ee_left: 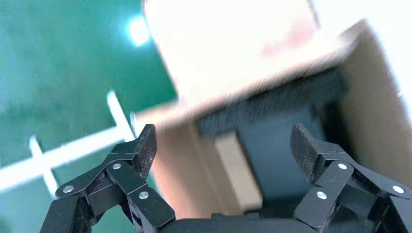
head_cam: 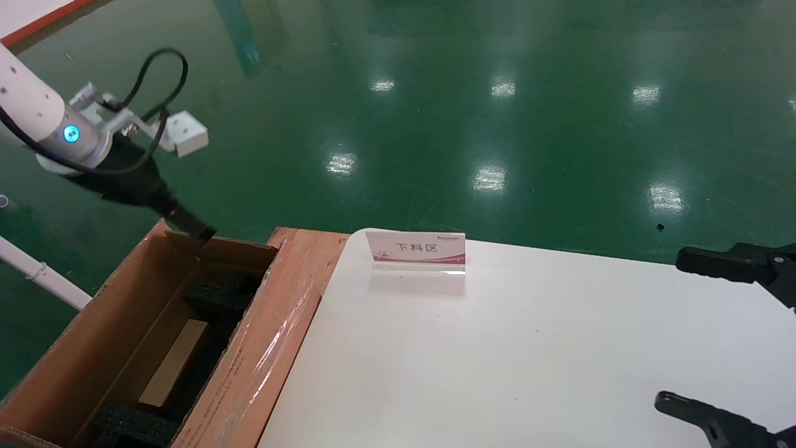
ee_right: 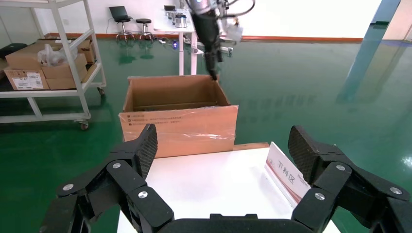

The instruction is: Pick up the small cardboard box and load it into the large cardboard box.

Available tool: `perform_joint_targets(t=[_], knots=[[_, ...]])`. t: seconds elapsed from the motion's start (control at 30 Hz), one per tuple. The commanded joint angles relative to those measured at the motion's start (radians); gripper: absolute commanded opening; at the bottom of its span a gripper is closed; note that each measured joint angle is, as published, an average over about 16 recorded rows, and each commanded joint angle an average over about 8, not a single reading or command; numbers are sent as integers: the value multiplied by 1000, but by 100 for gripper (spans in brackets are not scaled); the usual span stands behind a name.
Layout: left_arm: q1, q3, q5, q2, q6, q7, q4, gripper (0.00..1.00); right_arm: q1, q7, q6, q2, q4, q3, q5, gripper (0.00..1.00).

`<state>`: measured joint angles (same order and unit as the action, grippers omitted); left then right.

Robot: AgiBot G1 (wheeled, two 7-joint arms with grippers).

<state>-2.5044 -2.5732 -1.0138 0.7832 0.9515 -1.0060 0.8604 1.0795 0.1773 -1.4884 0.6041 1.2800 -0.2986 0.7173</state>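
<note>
The large cardboard box stands open at the table's left, with a taped flap and black foam blocks inside. The small cardboard box lies inside it between the foam blocks. My left gripper hangs over the carton's far end, open and empty. In the left wrist view the left gripper looks down on the small box, the foam and the carton's wall, with its jaws wide apart. My right gripper is open and empty over the table's right edge.
A white table holds a small sign stand near its far edge. The right wrist view shows the carton, the sign, the left arm and a shelf cart with boxes behind. Green floor lies all round.
</note>
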Motion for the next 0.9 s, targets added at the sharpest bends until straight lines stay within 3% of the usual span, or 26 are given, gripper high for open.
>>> perform_joint_targets(t=[0.03,0.3,0.53,0.67,0.9], knots=[[-52,21,5,-23,-43,15,61,100,0,0,0,0,0,0,0,100],[-150,62,23,-86,-138,-13,206,100,0,0,0,0,0,0,0,100],[-129,98,28,-92,-133,-2,216,100,0,0,0,0,0,0,0,100],[-57,203,41,-97,-103,37,228,100,0,-1,0,0,-1,-1,0,100],[127,462,71,-106,-23,134,252,100,0,-1,0,0,-1,-1,-1,100]])
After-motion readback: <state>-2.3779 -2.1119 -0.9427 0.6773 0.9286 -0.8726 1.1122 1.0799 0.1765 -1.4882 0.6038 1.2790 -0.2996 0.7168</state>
